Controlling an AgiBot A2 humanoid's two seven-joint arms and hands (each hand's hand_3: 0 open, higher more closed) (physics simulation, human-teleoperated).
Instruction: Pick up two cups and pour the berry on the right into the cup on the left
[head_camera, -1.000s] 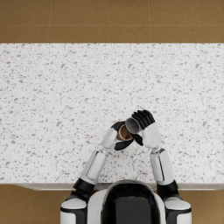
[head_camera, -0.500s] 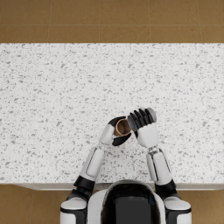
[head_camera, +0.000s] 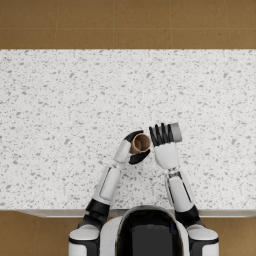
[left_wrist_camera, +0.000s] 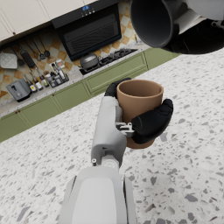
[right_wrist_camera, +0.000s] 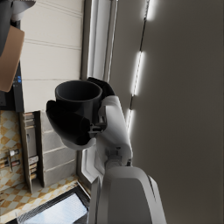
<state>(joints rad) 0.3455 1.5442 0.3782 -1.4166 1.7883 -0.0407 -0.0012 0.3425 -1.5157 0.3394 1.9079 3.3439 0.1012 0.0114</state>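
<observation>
Count on inspection: two cups, one brown cup (head_camera: 141, 143) and one grey cup (head_camera: 174, 132). Two hands, left hand (head_camera: 134, 148) and right hand (head_camera: 162, 137). One speckled surface (head_camera: 60, 110).

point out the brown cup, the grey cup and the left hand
brown cup (left_wrist_camera: 139, 101), left wrist view, upper side wall
grey cup (head_camera: 175, 132), head view, its side
left hand (left_wrist_camera: 151, 122), left wrist view, fingers around the cup

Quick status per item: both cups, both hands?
Brown cup: upright, held above the table, inside not visible.
Grey cup: tipped on its side, mouth toward the brown cup, looks empty in the left wrist view.
Left hand: grips the brown cup.
Right hand: grips the grey cup.
</observation>
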